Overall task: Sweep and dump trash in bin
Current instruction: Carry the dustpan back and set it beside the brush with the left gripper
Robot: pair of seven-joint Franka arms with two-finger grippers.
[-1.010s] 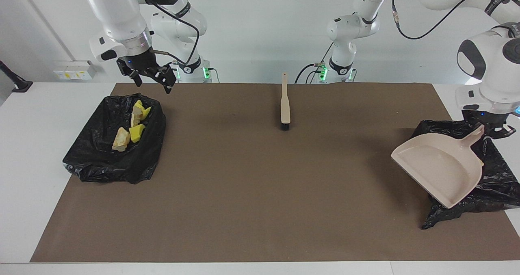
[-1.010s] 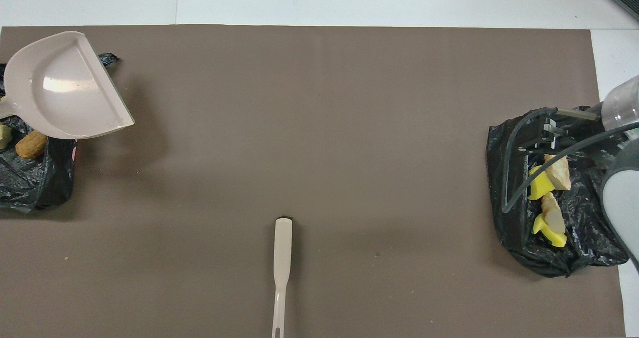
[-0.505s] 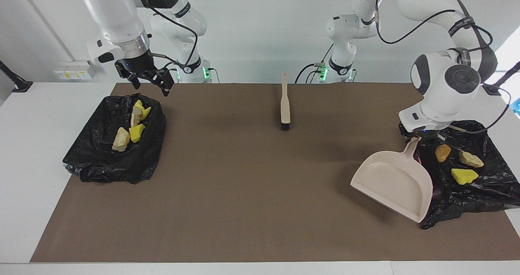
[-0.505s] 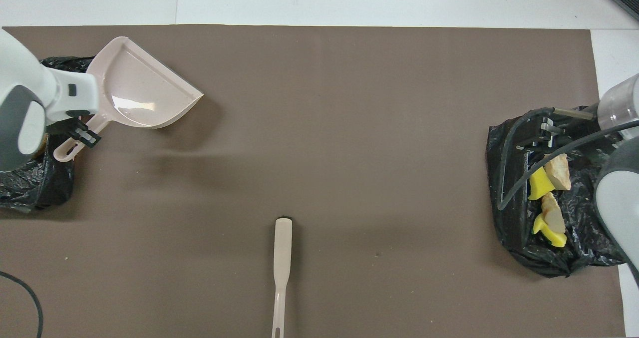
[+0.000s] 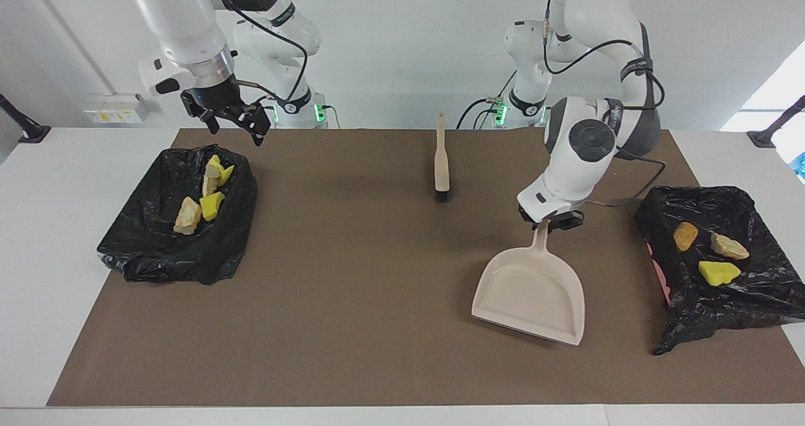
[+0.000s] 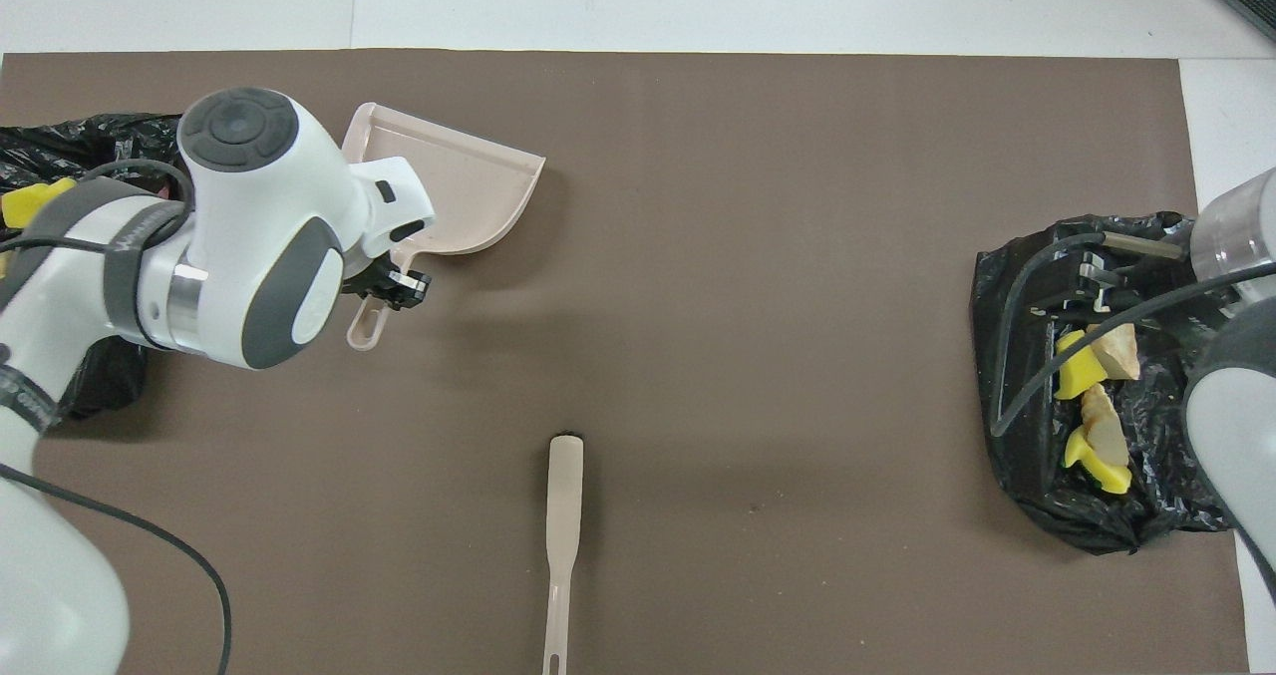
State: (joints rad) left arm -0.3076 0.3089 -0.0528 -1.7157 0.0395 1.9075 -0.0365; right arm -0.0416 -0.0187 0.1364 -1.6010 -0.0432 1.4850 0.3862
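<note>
My left gripper [image 5: 546, 222] is shut on the handle of the empty beige dustpan [image 5: 531, 294], which hangs tilted over the brown mat with its lip down, beside the black-bagged bin [image 5: 748, 300] at the left arm's end. That bin holds three pieces of trash [image 5: 719, 272]: one yellow, one tan, one orange-brown. At the right arm's end another black-bagged bin [image 5: 157, 256] holds several yellow and tan scraps [image 5: 204, 193]. My right gripper [image 5: 234, 126] hovers open and empty over that bin's side nearest the middle of the mat. In the overhead view, the left arm covers part of the dustpan [image 6: 459, 191].
A beige hand brush [image 5: 441, 162] lies on the mat [image 5: 352, 300] midway between the arms, near the robots, bristle end pointing away from them. White tabletop borders the mat on all sides but the robots' side.
The left arm has carried the dustpan from above the bin at its end out over the mat, uncovering the three scraps in that bin. The right gripper has barely moved.
</note>
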